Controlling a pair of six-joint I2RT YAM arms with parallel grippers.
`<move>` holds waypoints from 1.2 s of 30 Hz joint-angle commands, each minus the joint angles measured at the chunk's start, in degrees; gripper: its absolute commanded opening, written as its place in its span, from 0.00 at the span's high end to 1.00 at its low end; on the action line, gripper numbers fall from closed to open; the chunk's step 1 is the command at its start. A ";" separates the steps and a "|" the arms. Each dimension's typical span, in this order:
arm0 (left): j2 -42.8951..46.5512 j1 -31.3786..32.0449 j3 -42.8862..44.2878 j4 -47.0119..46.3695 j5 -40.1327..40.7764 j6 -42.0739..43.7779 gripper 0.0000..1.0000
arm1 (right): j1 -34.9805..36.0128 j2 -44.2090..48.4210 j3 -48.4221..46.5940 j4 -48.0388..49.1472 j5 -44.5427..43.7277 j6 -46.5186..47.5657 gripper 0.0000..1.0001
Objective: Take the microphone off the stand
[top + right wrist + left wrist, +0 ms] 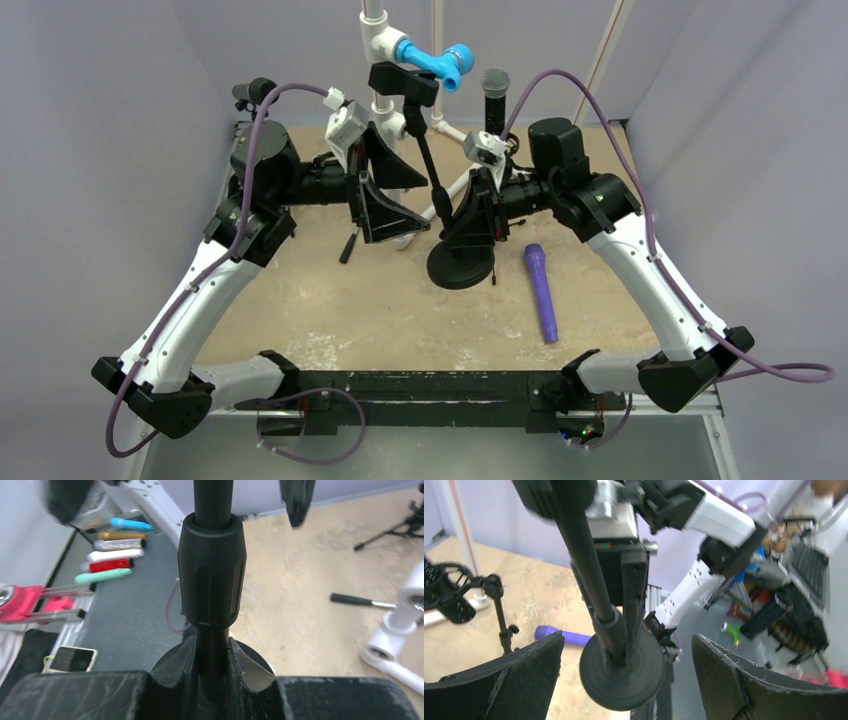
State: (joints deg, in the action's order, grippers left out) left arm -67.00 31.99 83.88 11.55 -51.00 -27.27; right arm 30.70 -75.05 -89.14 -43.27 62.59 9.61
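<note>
My right gripper (211, 662) is clamping the microphone stand (212, 555) at lower centre, just under its collar. My left gripper (628, 647) is hanging wide open. The purple microphone (541, 290) is lying on the table (380, 315), right of the stand's round base (458, 268).

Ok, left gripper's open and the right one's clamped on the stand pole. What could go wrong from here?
The left gripper stands open with the stand pole in the gap ahead of it; a sideways move could knock it.
The right gripper alone holds the pole, just under its collar; a pull higher up might tip the stand.
The purple microphone lies loose beside the base; the right arm could sweep it.
</note>
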 commanded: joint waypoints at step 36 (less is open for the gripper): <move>-10.61 4.31 -1.35 -34.64 -14.79 -12.62 0.73 | 0.02 3.15 3.22 16.11 11.96 -13.03 1.00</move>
State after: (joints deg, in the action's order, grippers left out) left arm -77.49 36.01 81.84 -26.24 -68.58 -42.11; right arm 30.70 -72.05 -85.78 -30.48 76.16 -2.55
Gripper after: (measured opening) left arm 0.342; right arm 0.175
